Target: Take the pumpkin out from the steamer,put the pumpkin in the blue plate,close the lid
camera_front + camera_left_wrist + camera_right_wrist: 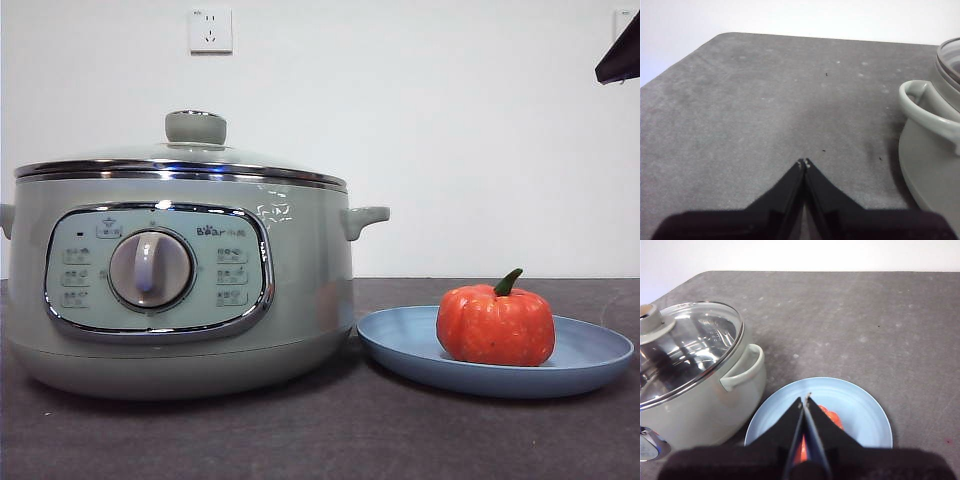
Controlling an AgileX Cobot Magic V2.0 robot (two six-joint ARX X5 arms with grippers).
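Pumpkin [495,326]: upright in the blue plate [590,360], beside the steamer [300,300] on the desk [300,440]. Lid [195,128]: seated on the steamer rim. Left gripper [804,163]: fingers clenched, empty, over bare desk. Right gripper [804,400]: fingers clenched, empty, above plate. Task appears complete; best practice now is to keep both arms raised clear, disturbing nothing.

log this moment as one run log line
orange ribbed toy pumpkin: on light-blue round plate | domed glass lid: on sage-green steamer | left gripper: shut, empty | right gripper: shut, above plate
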